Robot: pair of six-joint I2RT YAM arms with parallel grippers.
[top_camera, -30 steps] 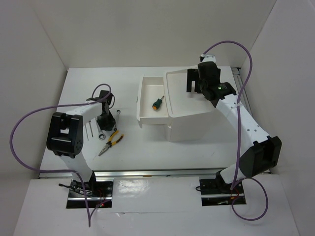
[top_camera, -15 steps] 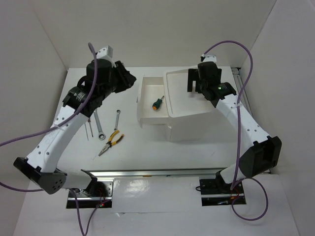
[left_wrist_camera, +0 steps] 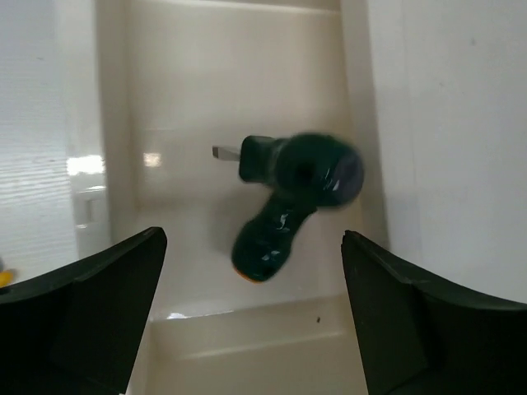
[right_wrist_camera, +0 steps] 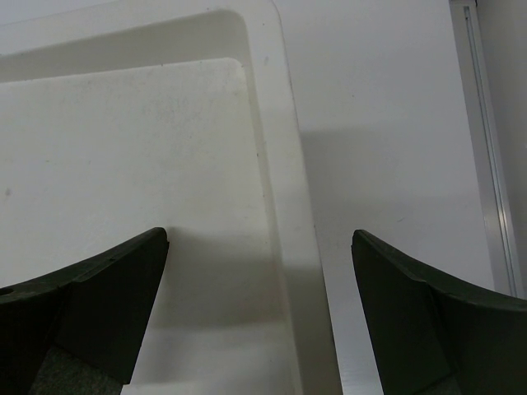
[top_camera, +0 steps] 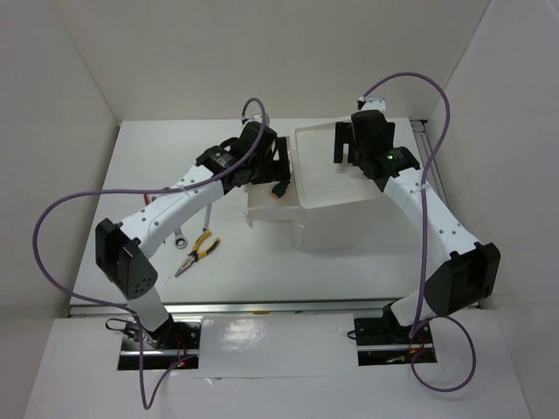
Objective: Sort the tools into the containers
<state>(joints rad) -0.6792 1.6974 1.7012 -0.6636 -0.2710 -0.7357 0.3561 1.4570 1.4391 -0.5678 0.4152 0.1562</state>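
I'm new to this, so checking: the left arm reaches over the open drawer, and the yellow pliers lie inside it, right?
Not quite: the yellow pliers lie on the table, outside the drawer, as the top view shows. The left arm does reach over the open drawer.

White arms (top_camera: 175,205), chunky black joints, a purple cable (top_camera: 36,243) looping off each, matte black fingers (left_wrist_camera: 82,321), tiny green light (top_camera: 388,158) on my right one.

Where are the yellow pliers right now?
In the top view, the yellow-and-black pliers lie on the table, on the left side, just right of a silver wrench and nearer the arm bases than the open drawer.
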